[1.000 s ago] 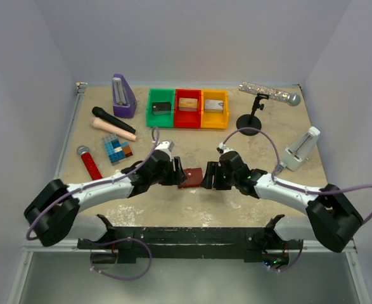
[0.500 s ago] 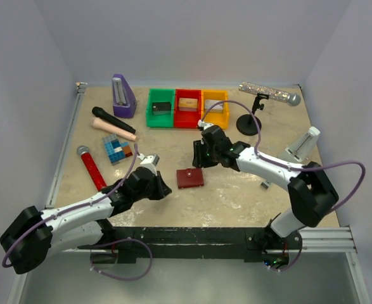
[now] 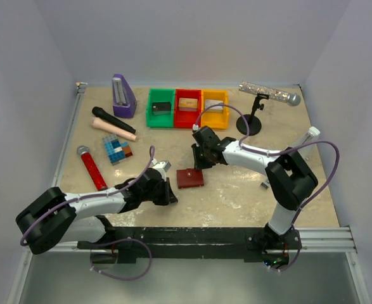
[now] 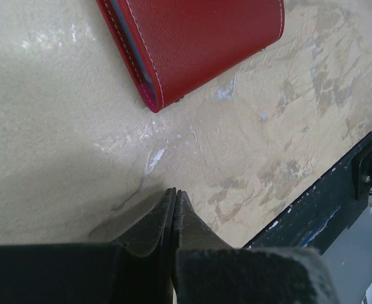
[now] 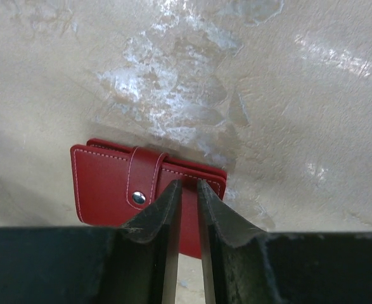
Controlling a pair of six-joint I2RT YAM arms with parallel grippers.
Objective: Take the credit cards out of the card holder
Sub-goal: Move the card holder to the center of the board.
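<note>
The card holder (image 3: 190,178) is a dark red wallet lying flat on the table, folded closed, with its snap tab (image 5: 141,180) fastened. The credit cards are out of view. My left gripper (image 3: 168,193) rests low on the table just left of and nearer than the holder, shut and empty. In the left wrist view its fingertips (image 4: 175,191) press together, and the card holder (image 4: 198,38) lies ahead, apart from them. My right gripper (image 3: 199,159) hovers just behind the holder. Its jaws (image 5: 189,183) stand a narrow gap apart over the card holder (image 5: 103,190), holding nothing.
Green (image 3: 161,107), red (image 3: 187,108) and yellow (image 3: 214,109) trays line the back, each with a small block. A purple metronome (image 3: 123,96), three microphones (image 3: 113,120) (image 3: 90,167) and a tiled block (image 3: 116,149) lie left. A mic stand (image 3: 250,123) and a white device (image 3: 303,147) stand right.
Both grippers pulled away from the holder's sides. The left one drew back toward the near edge and shut. The right one swung behind the holder, its jaws narrowing. The holder stayed put.
</note>
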